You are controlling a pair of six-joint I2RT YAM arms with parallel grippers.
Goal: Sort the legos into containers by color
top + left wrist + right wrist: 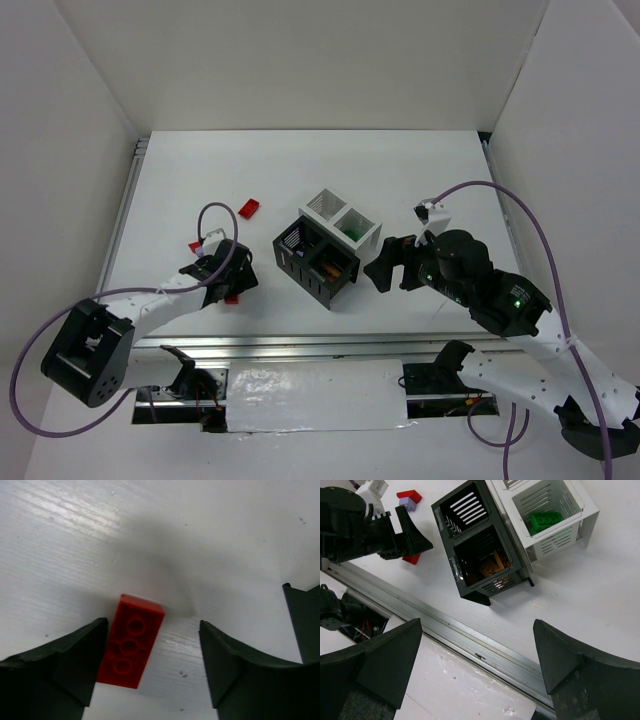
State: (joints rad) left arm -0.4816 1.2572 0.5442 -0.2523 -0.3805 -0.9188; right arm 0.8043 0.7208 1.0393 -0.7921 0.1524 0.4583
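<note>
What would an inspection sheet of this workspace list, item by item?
Surface: white table.
Job's things: four containers clustered; green lego in a white one; orange-brown lego in a black one; red brick, second red brick and purple lego on the table.
Clutter: nothing seen.
Grippers: left tool open astride the red brick; right tool open, empty, near the containers.
Cables: purple cables loop over both arms.
Surroundings: white walls; metal rail at near edge.

Bright even light, soft shadows, glare streaks on white table [60, 515], slight close-up blur
</note>
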